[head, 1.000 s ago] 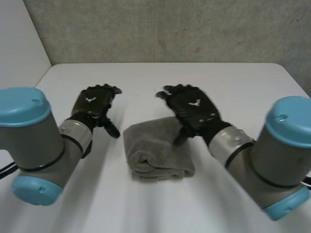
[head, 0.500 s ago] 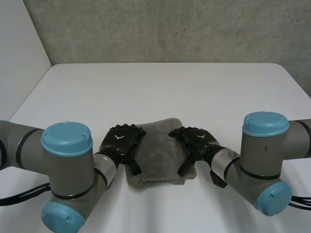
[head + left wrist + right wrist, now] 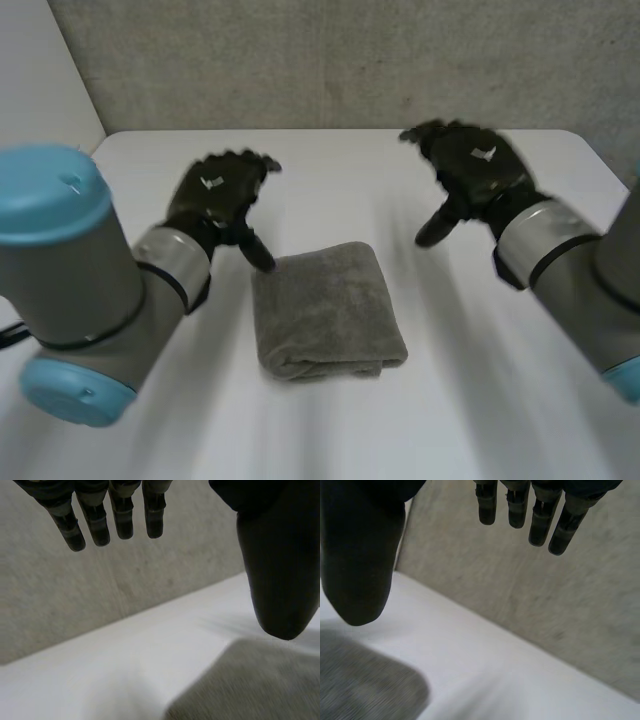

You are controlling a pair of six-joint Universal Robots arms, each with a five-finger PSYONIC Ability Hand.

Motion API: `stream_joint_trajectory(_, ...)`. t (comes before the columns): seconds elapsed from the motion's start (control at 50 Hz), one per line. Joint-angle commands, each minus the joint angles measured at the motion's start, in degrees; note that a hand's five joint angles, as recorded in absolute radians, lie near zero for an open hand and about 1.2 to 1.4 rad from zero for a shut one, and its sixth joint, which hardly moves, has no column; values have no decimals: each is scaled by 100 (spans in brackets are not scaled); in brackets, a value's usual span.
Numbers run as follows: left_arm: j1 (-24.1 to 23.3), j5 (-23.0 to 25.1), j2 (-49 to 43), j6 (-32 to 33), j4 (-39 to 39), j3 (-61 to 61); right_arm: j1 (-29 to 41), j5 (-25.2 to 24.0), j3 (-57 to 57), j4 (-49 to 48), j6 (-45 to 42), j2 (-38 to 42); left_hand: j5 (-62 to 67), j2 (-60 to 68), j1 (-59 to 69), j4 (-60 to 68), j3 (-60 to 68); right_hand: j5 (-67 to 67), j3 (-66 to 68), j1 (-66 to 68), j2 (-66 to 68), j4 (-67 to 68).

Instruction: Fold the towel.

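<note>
Closest in, the left arm [image 3: 70, 290] fills the near corner, a fat grey cylinder with smooth light-blue caps, and across from it the right arm [image 3: 590, 290] comes in the same way, grey barrel banded in black at the wrist. Between them, near the middle of the white tabletop [image 3: 470, 400], sits the towel [image 3: 325, 310]: grey, nubby terry, folded into a thick, roughly square pad with rounded corners and a plump rolled fold along its near edge, lying flat and free of both hands. Just past its far corner on the left side, there's the left hand [image 3: 215, 200], matte black, fingers [image 3: 95, 525] straight and spread, gripping nothing; its thumb [image 3: 258, 255] points down at that corner, and the left wrist view has the blunt thumb tip just over the fuzzy cloth, though whether it touches I cannot tell. Further out and off to the other side, the right hand [image 3: 470, 165] hangs over bare tabletop, well apart from the towel, fingers [image 3: 540, 520] likewise straight and parted, thumb angled down, empty; its wrist view catches a soft rounded corner of the towel beneath that thumb. Beyond both hands the smooth tabletop runs to its rounded far edge, and behind that stands a rough, speckled grey-beige wall [image 3: 330, 60].
</note>
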Motion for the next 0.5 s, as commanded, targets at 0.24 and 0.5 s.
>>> stream_joint_trajectory(0.24, 251, -499, 221, -633, -1287, 924, -198, 734, -127, 315, -34, -269, -283, -356, -670, -318, -258, -352, -187, -241, -442, -305)
stream_joint_trajectory(0.5, 295, -481, 230, -651, -1295, 898, -190, 716, -136, 323, -43, -251, -283, -356, -670, -318, -258, -352, -187, -241, -442, -305)
